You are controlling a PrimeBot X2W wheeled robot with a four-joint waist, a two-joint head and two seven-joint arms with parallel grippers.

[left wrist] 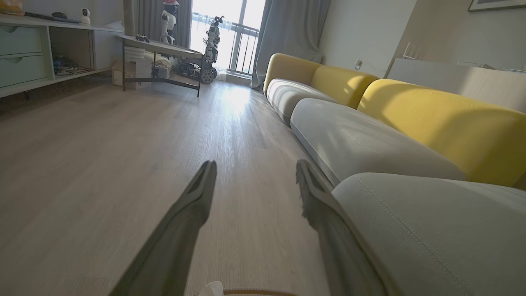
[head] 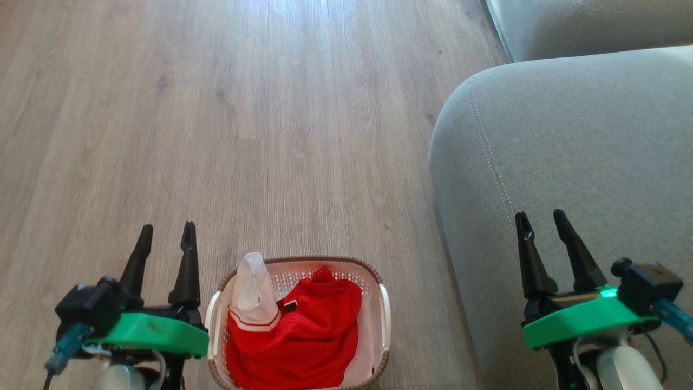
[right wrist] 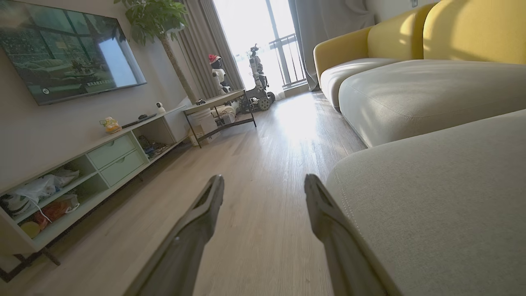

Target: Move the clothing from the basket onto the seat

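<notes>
Pale wood floor [head: 216, 108] runs to a sunlit far window [right wrist: 246, 24] with grey curtains [left wrist: 287, 33]; on the left, a television [right wrist: 65, 49] above a low cabinet [right wrist: 111, 156].

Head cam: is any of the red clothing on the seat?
No, the clothing lies heaped inside the basket on the floor, beside the seat and not touching it.

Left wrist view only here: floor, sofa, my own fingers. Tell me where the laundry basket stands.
Observer: The small white perforated plastic basket with a brown rim stands on the wooden floor between your grippers, close beside the left gripper.
Operator: Report its contents.
Observer: Bright red soft clothing with white trim, heaped inside.
Operator: Now the right gripper.
Observer: The right gripper is open and empty, showing over the large grey fabric seat cushion.
</notes>
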